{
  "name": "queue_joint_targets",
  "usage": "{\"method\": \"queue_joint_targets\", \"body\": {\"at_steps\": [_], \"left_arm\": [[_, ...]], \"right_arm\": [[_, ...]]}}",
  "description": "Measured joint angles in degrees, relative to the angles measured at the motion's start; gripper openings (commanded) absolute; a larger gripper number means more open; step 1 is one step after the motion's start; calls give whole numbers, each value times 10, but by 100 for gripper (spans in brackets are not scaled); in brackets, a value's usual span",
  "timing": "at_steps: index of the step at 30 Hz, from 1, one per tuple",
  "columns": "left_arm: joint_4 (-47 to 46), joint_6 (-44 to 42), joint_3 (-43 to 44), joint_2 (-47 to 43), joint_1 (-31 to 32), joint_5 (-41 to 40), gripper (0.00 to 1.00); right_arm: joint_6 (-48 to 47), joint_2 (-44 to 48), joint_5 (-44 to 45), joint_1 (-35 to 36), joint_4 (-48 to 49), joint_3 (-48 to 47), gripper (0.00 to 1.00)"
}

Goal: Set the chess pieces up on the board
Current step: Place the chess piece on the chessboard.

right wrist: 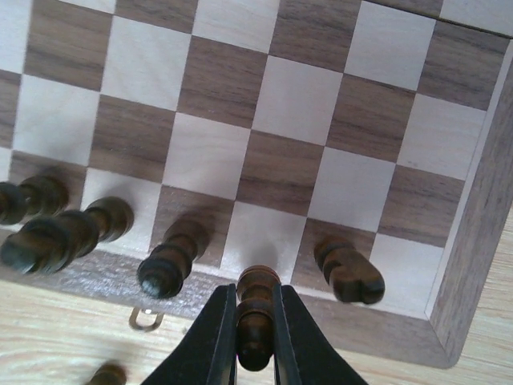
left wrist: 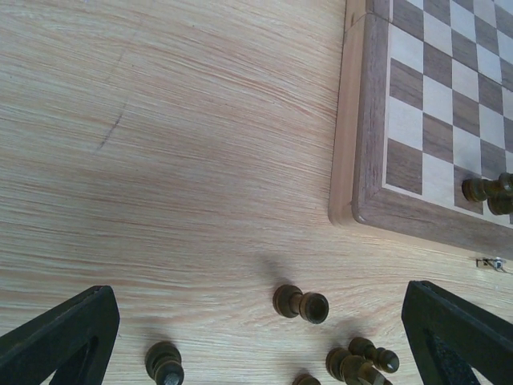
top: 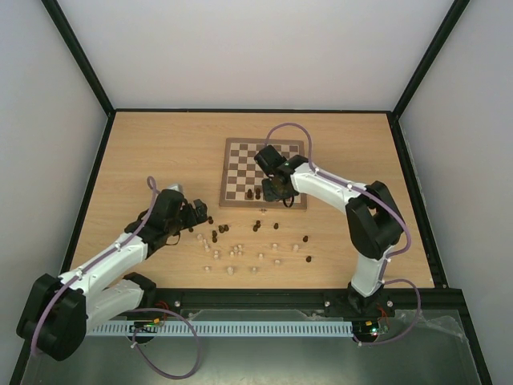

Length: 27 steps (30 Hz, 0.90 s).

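**Fig.: chess set-up, overhead + both wrist views.**

**Right arm.** My right gripper (right wrist: 256, 343) is closed on one dark piece (right wrist: 257, 298). Both fingers (right wrist: 215, 346) pinch its turned stem, and its rounded head shows just past the fingertips. The piece hangs over the board's near edge, where a cream sq. meets the brown frame. I cannot tell whether its base touches the wood.

**The board** (right wrist: 298, 103). Walnut-brown and cream squares w/ visible grain, inside a wide brown frame. It lies on the bench (top: 160, 152), toward the far side, near the middle.

**Near-row men** (right wrist: 170, 263). All are dark brown, glossy and lathe-turned, w/ ringed collars and knob heads. Several stand to the left of the held piece. A knight-like shape (right wrist: 349, 274) sits just to its right.

**Left arm.** My left gripper (top: 197, 215) is spread wide and holds nothing. It hangs low over the bench, near the board's near-left corner. A fallen dark man (left wrist: 300, 303) lies on its side betw. the fingers, apart from both. More dark men (left wrist: 361, 361) cluster just beside it.

**Loose pieces.** Pale beige men (top: 232, 253) and dark brown men (top: 308, 238) lie scattered on the bench betw. the board's near edge and the arm bases. Each is close in size to a board sq.
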<state>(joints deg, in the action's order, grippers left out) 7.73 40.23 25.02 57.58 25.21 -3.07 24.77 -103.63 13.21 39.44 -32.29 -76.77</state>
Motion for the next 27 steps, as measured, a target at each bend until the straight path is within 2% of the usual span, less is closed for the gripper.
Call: {"method": "queue_joint_targets", "body": {"at_steps": [14,27], "left_arm": [[-7,-2,1,11,0,-1,99],[-10,-2,1,14,0,-2,100]], "right_arm": [[-6,-31,0,-13,5,-15,6],[-14,-32,-8,-20,11,-15,16]]}}
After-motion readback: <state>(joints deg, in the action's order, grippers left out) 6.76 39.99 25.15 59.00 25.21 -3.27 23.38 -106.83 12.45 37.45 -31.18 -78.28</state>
